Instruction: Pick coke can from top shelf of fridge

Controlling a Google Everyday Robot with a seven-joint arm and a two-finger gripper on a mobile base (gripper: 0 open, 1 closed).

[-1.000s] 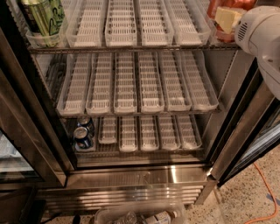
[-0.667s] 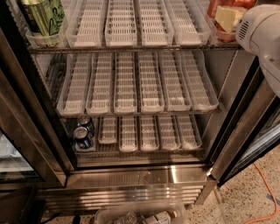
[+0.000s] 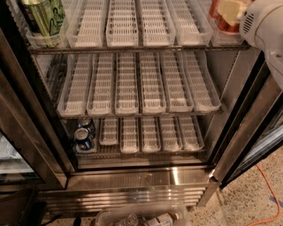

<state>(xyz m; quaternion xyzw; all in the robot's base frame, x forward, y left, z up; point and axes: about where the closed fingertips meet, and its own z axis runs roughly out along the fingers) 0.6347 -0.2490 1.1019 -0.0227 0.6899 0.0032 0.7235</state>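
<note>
The coke can [image 3: 215,9] is red and is held just above the far right of the top shelf [image 3: 132,47], mostly hidden. My gripper [image 3: 231,10], with cream-coloured parts, is right at the can and covers most of it. The white arm [image 3: 265,26] reaches in from the upper right. The fridge [image 3: 141,176] stands open, with three wire racks of white plastic lanes and a steel base.
A green can [image 3: 42,17] stands at the top shelf's left end. Two dark-blue cans [image 3: 84,134] sit at the left of the bottom rack. The dark door frame [image 3: 247,132] is at the right. A bin of bottles [image 3: 146,218] and an orange cable [image 3: 269,190] lie on the floor.
</note>
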